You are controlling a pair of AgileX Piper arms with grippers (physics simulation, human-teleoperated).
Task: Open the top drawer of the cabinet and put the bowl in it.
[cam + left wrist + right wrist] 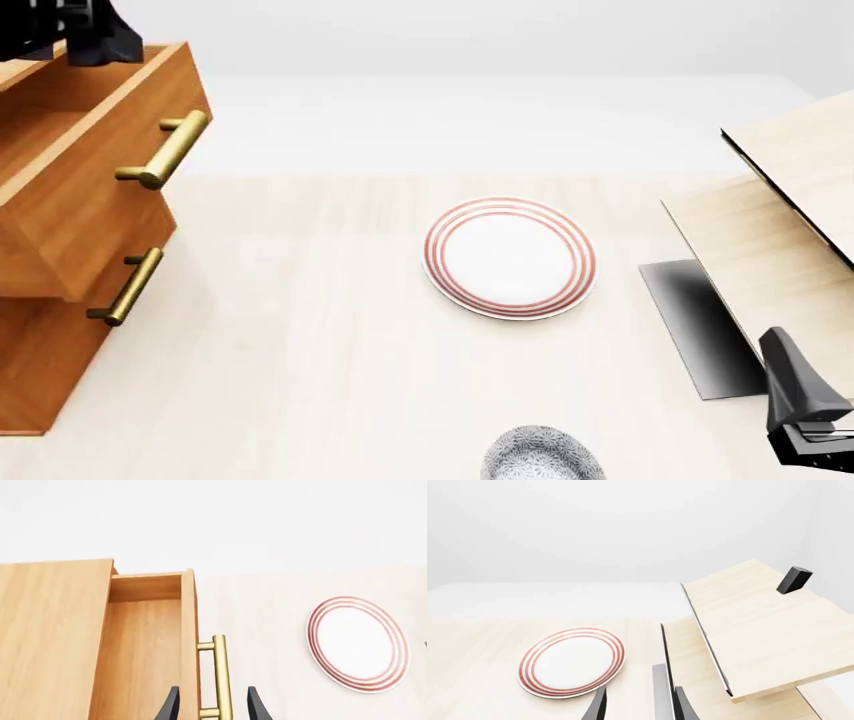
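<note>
Item, top drawer (143, 645): pulled out of the cabinet (53, 640). My left wrist view looks down into its bare wooden interior; the front view gives only its outer face and brass handle (163, 150), plus a second handled drawer (80, 270) below, which the wrist view lacks.

Item, left gripper (212, 705): two dark fingertips spread apart, the handle's bar standing in the gap between them. Neither tip appears to touch it, though the frame's edge cuts them off and I cannot be sure. Jaws released, grasping nothing. In the front view this gripper is only a dark shape above the drawer's back corner.

Item, bowl (542, 456): leaf-patterned, on the table (334, 380) at the near edge of the front view, to the left of my right gripper (806, 432). Neither wrist view shows it. It is well apart from the drawer.

Item, plate (510, 257): red-ringed, flat on the table, visible in all three views, ahead of my right jaws.

Item, right gripper, wrist view (639, 705): tips parted, empty, touching nothing. A pale wooden structure (754, 630) lies ahead, with a small black block (794, 580) on top, the block seen only here.
</note>
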